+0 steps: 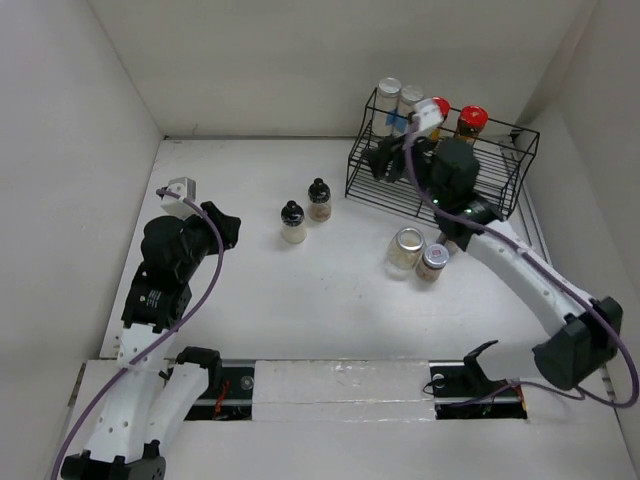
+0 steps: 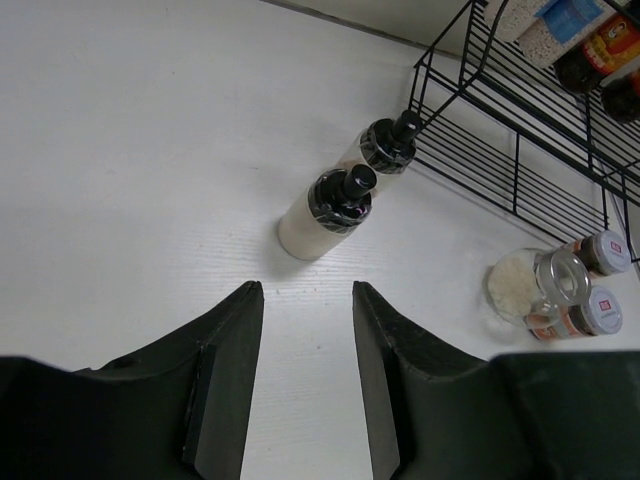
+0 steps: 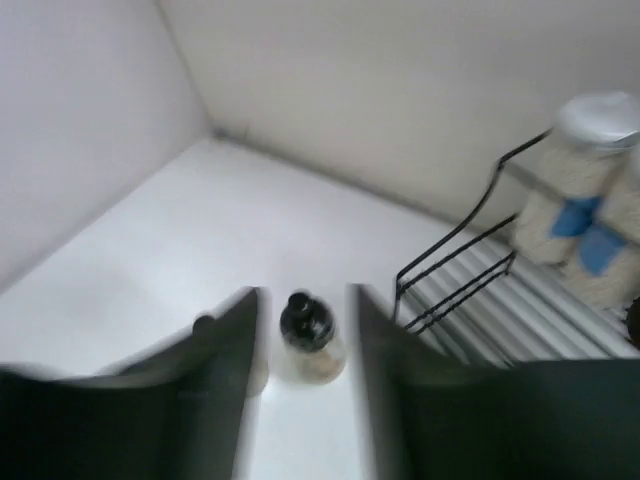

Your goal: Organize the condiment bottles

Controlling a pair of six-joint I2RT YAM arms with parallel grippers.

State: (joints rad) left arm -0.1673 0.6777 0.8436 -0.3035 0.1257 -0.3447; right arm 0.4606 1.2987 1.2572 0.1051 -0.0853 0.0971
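From my station, the left claw (image 1: 226, 228) hovers over the left side of the table (image 1: 300, 310), aimed toward the two black-capped bottles (image 1: 293, 222). On its wrist feed the left claw (image 2: 306, 290) has its jaws a narrow gap apart with only bare tabletop between them, and it grips nothing. The black-capped bottles (image 2: 335, 205) stand upright just beside each other, clear of the fingers. The farther one is close to the corner of the black wire rack (image 2: 520, 150).

My right claw (image 1: 377, 160) sits at the left end of the wire rack (image 1: 515, 175), pointing out toward the same pair. Its feed is smeared, but the right claw (image 3: 304, 295) looks parted and empty as far as I can tell. One black-capped bottle (image 3: 308, 335) shows between the fingers, standing on the table beyond them.

At the back of the rack I see two silver-lidded blue-labelled jars (image 1: 388, 95) side by side. Two red-capped amber bottles (image 1: 471, 122) stand to their right, one partly hidden by the wrist. In front of the rack, a clear jar (image 1: 405, 250) and a small silver-lidded jar (image 1: 433, 262) sit just beside each other on the table
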